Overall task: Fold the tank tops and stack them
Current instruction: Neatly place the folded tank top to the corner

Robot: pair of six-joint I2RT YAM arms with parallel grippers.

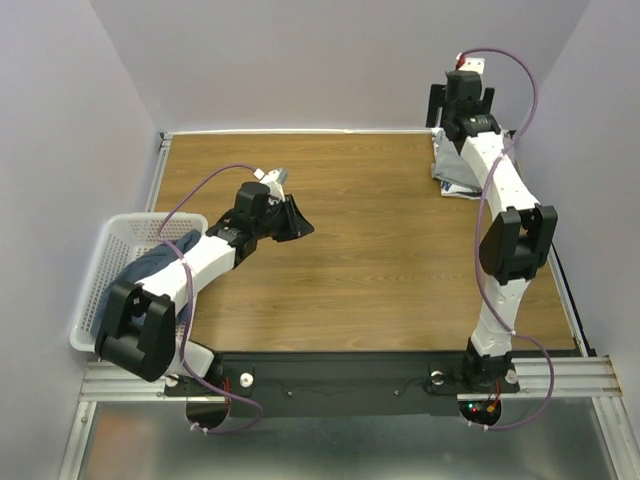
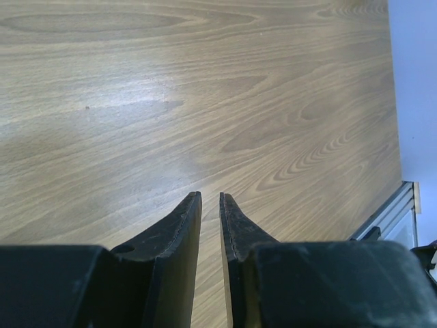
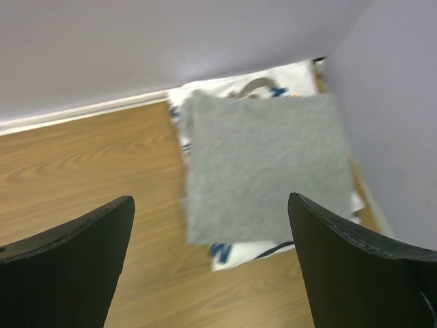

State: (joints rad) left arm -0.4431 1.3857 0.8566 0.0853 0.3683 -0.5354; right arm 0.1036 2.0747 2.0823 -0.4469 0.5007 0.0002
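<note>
Below right pincer [image 3: 210, 198], grey top [image 3: 263, 164]

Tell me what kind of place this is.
Probably a robotics lab cell: a wood-grain table boxed in by plain walls, with a left arm and right arm mounted along a metal rail.

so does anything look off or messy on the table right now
Two things. The grey tank top lies slightly askew on the white printed tank top in the far right corner, whose edges stick out beneath it. The dark blue tank top lies crumpled inside the white basket at the left, unfolded.
</note>
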